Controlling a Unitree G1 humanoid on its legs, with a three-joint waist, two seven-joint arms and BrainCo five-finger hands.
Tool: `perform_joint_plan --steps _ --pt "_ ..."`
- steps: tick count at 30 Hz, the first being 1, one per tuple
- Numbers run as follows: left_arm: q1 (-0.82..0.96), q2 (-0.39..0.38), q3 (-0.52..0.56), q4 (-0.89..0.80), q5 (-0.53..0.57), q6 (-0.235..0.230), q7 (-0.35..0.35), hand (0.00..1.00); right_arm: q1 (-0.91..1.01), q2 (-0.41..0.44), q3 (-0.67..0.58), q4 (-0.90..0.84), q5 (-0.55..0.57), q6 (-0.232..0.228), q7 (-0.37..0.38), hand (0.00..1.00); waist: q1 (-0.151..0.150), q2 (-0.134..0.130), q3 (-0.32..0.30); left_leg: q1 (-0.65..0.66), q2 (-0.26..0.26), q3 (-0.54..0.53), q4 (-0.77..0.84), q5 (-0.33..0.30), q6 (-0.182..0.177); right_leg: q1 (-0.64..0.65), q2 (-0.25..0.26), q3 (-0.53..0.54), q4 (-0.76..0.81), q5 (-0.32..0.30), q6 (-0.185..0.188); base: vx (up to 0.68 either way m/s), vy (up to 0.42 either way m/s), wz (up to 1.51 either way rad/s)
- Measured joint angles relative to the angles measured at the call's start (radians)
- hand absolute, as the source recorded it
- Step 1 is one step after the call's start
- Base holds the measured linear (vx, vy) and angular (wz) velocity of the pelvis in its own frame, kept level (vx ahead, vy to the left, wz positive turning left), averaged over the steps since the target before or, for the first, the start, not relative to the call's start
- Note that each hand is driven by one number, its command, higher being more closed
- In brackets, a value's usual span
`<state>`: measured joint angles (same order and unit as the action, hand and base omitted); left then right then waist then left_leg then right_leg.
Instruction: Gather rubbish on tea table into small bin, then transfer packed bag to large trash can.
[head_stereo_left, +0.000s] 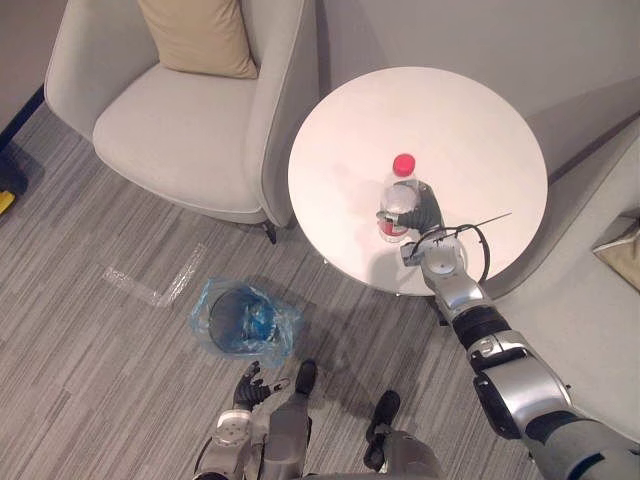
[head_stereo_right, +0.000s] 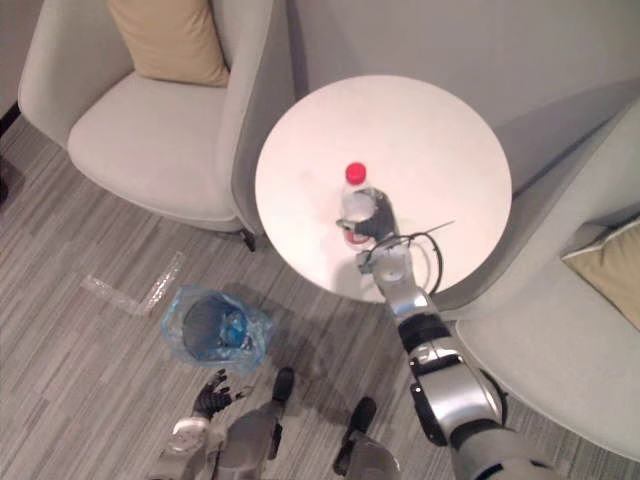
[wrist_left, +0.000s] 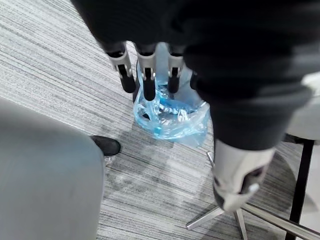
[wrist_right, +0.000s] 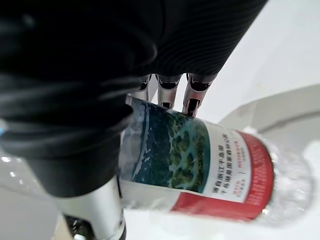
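Right wrist view shows the right hand (wrist_right: 75, 100) curled round the upright bottle (wrist_right: 200, 160) toward the table's (head_stereo_left: 470, 120) near edge, so it should grip firmly and lift straight before swinging to the bin (head_stereo_left: 240, 320).

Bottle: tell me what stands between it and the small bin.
Nothing visible does. The right hand grips the bottle on the round table; the small bin stands open on the floor beside it.

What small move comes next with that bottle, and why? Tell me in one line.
Probably lift the bottle straight up off the table: the right hand looks curled round it while it stands upright there, and the blue-lined small bin sits on the floor beside the table.
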<state>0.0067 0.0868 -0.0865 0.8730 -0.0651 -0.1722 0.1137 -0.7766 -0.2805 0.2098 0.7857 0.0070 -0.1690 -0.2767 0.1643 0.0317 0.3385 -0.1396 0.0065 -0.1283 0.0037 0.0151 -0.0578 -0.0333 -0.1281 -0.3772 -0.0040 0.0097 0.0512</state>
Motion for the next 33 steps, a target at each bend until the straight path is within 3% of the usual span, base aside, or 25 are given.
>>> perform_joint_plan --steps 5,12,17,21,27,33 --pt "-0.001 0.000 0.000 -0.001 0.000 0.001 0.000 0.00 0.040 0.001 0.000 -0.071 0.015 0.000 -0.002 1.00 -0.004 -0.001 0.001 0.001 0.001 0.002 0.000 0.000 0.000 0.000 -0.001 0.006 0.001 0.000 0.000 0.00 0.000 0.00" --pt "0.000 0.004 0.001 0.009 0.027 0.024 -0.003 0.00 0.330 0.004 -0.004 -0.427 0.008 -0.010 0.035 1.00 -0.033 -0.010 -0.003 0.054 0.002 0.046 -0.001 -0.001 0.000 0.024 -0.014 0.066 0.014 0.001 0.001 0.00 0.023 -0.16" --pt "0.003 0.028 0.001 0.065 0.051 0.034 -0.011 0.00 0.588 0.057 -0.021 -0.644 -0.009 -0.025 0.083 1.00 -0.082 -0.060 -0.061 0.085 0.004 0.121 -0.008 -0.006 0.000 0.015 -0.015 0.147 0.009 0.005 0.018 -0.05 0.024 -0.43" --pt "0.006 0.028 -0.002 0.117 0.067 0.043 -0.012 0.00 0.739 0.100 -0.038 -0.735 -0.050 -0.029 0.105 1.00 -0.112 -0.067 -0.118 0.117 0.005 0.182 -0.019 -0.021 0.003 0.011 -0.014 0.219 -0.003 -0.001 0.039 -0.09 0.003 -0.54" --pt "0.019 0.027 -0.011 0.150 0.084 0.051 -0.025 0.00 0.866 0.124 -0.041 -0.775 -0.126 -0.030 0.121 1.00 -0.129 -0.066 -0.182 0.149 0.020 0.255 -0.021 -0.024 0.000 -0.002 0.004 0.291 -0.003 0.011 0.043 -0.10 -0.012 -0.42" --pt "0.025 0.028 -0.033 0.161 0.084 0.052 -0.032 0.00 0.887 0.123 -0.035 -0.775 -0.168 -0.030 0.129 1.00 -0.148 -0.058 -0.193 0.174 0.026 0.314 -0.014 -0.030 -0.001 -0.028 0.011 0.354 0.043 0.021 0.042 -0.07 0.006 -0.32"
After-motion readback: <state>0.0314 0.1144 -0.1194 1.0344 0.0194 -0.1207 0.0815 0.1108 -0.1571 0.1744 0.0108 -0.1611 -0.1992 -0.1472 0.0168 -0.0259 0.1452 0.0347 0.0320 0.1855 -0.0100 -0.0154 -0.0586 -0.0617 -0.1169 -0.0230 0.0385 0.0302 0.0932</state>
